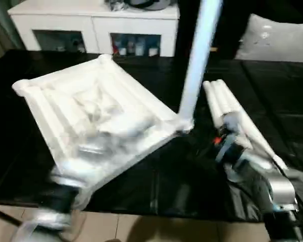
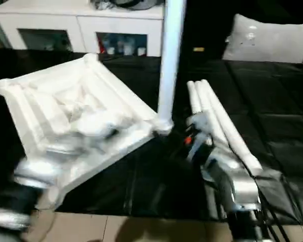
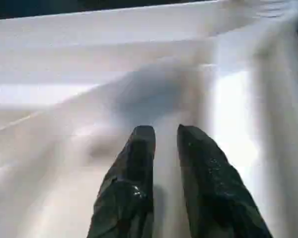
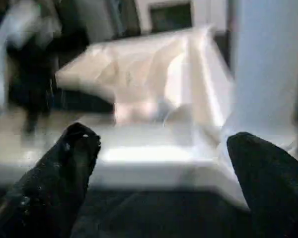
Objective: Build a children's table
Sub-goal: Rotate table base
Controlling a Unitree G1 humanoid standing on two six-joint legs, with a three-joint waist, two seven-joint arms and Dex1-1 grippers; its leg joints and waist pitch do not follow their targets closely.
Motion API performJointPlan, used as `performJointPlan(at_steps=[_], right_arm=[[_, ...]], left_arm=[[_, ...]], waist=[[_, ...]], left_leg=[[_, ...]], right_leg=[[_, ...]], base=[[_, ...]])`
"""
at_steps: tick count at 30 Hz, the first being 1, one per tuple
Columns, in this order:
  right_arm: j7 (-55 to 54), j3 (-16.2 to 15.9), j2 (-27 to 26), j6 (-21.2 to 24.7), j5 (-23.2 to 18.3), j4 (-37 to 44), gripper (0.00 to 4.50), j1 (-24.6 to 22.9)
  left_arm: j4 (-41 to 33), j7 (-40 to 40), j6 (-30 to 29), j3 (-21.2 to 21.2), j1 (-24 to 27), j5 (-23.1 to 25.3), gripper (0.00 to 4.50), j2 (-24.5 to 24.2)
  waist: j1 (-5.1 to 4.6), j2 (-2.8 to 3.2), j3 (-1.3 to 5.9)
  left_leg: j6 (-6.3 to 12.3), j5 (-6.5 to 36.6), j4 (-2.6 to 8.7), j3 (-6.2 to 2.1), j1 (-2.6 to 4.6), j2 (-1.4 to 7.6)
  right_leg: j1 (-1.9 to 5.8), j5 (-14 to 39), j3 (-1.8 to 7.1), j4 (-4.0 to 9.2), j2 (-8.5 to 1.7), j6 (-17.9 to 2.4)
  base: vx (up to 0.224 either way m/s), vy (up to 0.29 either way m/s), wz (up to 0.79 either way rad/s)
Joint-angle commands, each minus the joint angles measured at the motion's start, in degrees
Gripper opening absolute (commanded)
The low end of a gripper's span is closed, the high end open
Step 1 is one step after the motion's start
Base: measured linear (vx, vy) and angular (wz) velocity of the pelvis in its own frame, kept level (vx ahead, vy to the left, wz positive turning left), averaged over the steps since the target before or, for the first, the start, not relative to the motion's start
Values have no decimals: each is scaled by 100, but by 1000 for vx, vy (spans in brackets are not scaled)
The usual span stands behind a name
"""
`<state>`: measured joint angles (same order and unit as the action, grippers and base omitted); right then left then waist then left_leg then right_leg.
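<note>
- Tabletop (image 1: 96, 121) is seen upside down on the black mat (image 1: 156, 186), ribbed underside up, corners set diamond-wise; no legible writing is seen on it.
- One leg (image 1: 197, 60) is stood upright in the corner socket nearest the right arm.
- Three loose legs (image 1: 232, 116) are laid side by side on the mat, long axes running away from the robot.
- The left gripper (image 3: 164, 144) is parted narrowly over the white plastic; nothing is seen clamped.
- The right gripper (image 4: 159, 148) is spread wide and empty, near the socket.
- A white cabinet (image 1: 96, 25) is seen behind.

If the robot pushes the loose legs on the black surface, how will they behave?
The loose legs are round tubes lying flat, so they probably roll sideways. Being tapered, they would likely curve rather than roll straight. They look stiff and probably light.
</note>
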<state>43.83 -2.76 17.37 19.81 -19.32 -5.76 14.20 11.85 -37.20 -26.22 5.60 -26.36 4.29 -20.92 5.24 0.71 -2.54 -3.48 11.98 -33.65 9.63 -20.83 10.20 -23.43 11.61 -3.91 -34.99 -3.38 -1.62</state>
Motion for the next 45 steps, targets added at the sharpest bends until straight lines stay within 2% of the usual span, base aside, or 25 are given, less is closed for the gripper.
performJointPlan(at_steps=[1,2,3,4,5,6,9,13,14,18,19,22,23,24,28,31,33,34,35,37,42,44,45], right_arm=[[-60,-306,26,32,384,-32,450,51],[-126,-357,5,45,481,-109,450,90],[-171,-383,-8,58,536,-153,450,116],[-265,-439,-34,57,656,-259,450,179],[-469,-570,-79,120,816,-427,450,312],[-572,-638,-114,139,900,-537,450,398],[-755,-734,-199,195,1012,-780,450,604],[-815,-786,-230,209,1147,-970,450,718],[-833,-836,-270,149,1259,-1168,450,825],[-821,-908,-333,83,1283,-1330,450,930],[-818,-916,-338,75,1282,-1340,450,936],[-840,-943,-394,9,1318,-1477,450,993],[-844,-945,-409,-6,1333,-1512,450,1007],[-839,-959,-459,-31,1355,-1596,450,1051],[-826,-988,-507,-91,1397,-1716,450,1102],[-835,-995,-567,-166,1429,-1864,450,1175],[-852,-962,-650,-237,1423,-2018,450,1260],[-852,-962,-650,-237,1423,-2018,450,1260],[-858,-941,-710,-266,1420,-2115,450,1307],[-870,-948,-752,-301,1436,-2202,450,1338],[-868,-959,-849,-411,1472,-2508,450,1482],[-871,-919,-897,-495,1505,-2709,450,1599],[-871,-919,-898,-495,1505,-2710,450,1600]], left_arm=[[-198,-25,-136,-261,-42,-83,53,-189],[-210,-24,-199,-330,-60,-81,39,-286],[-218,-8,-239,-358,-67,-68,23,-348],[-194,50,-264,-394,-85,10,14,-471],[-68,210,-315,-418,-126,195,11,-777],[38,283,-315,-414,-147,310,5,-946],[205,366,-409,-360,-161,541,5,-1231],[199,390,-566,-294,-132,696,5,-1353],[268,482,-688,-144,-91,938,5,-1537],[338,635,-853,-30,-21,1097,5,-1725],[339,652,-868,-25,-15,1113,5,-1737],[363,793,-879,-45,5,1227,5,-1786],[355,801,-892,-53,7,1242,5,-1787],[323,734,-946,-20,25,1256,5,-1817],[283,627,-1028,79,63,1240,5,-1867],[88,137,-1223,349,264,1200,5,-1986],[-179,-500,-1246,705,524,1147,5,-2221],[-179,-500,-1246,705,524,1147,5,-2221],[-374,-869,-1249,831,642,976,5,-2308],[-494,-1131,-1191,895,712,818,5,-2355],[-796,-1940,-708,1061,861,364,5,-2460],[-1051,-2425,-554,1049,916,-47,5,-2377],[-1052,-2427,-554,1048,916,-49,5,-2376]], waist=[[20,-8,244],[10,4,259],[9,3,264],[7,28,267],[-3,14,268],[-6,28,282],[-15,49,301],[12,75,328],[23,75,331],[-7,63,308],[-8,60,307],[-3,62,317],[-3,42,316],[7,56,315],[2,46,317],[-4,49,323],[-14,42,319],[-16,64,313],[-28,60,303],[-37,38,285],[-16,59,262],[-9,66,266],[-7,66,270]], left_leg=[[239,989,420,-96,39,291],[151,983,436,-113,44,301],[139,947,430,-112,45,300],[122,893,423,-112,44,291],[121,883,424,-110,38,282],[117,834,414,-112,49,270],[106,635,393,-114,45,257],[129,350,360,-106,53,274],[141,349,359,-110,32,268],[98,576,380,-115,28,258],[86,611,377,-109,42,269],[86,600,373,-110,48,271],[96,585,373,-107,42,268],[92,574,375,-113,40,271],[102,544,367,-107,46,269],[117,475,364,-109,34,271],[138,479,372,-112,27,280],[114,551,374,-107,48,286],[90,620,382,-109,42,288],[55,767,395,-101,57,275],[-48,1070,429,-107,94,283],[-90,1094,434,-108,112,291],[-101,1091,432,-103,114,290]], right_leg=[[308,1787,295,540,-494,-851],[303,1701,304,517,-484,-818],[300,1576,313,506,-484,-837],[298,1320,322,483,-482,-912],[309,1226,322,468,-472,-936],[304,1075,322,440,-467,-977],[330,667,322,394,-462,-1015],[339,-41,322,313,-461,-1260],[357,-191,316,294,-466,-1319],[382,186,319,330,-488,-1271],[369,269,326,344,-491,-1267],[364,265,324,334,-486,-1281],[370,250,326,336,-488,-1287],[371,264,325,332,-495,-1289],[359,191,324,314,-488,-1324],[369,154,328,303,-502,-1341],[362,197,334,307,-513,-1361],[348,277,334,314,-509,-1386],[351,328,337,317,-514,-1411],[342,532,337,349,-501,-1381],[324,1053,351,388,-513,-1263],[305,1036,354,384,-513,-1277],[306,995,354,377,-510,-1294]], base=[[0,0,0],[0,0,0],[0,0,0],[0,0,0],[0,0,0],[0,0,0],[0,0,0],[0,0,0],[0,0,0],[0,0,0],[0,0,0],[0,0,0],[0,0,0],[0,0,0],[0,0,0],[0,0,0],[0,0,0],[0,0,0],[0,0,0],[0,0,0],[0,0,0],[0,0,0],[0,0,0]])
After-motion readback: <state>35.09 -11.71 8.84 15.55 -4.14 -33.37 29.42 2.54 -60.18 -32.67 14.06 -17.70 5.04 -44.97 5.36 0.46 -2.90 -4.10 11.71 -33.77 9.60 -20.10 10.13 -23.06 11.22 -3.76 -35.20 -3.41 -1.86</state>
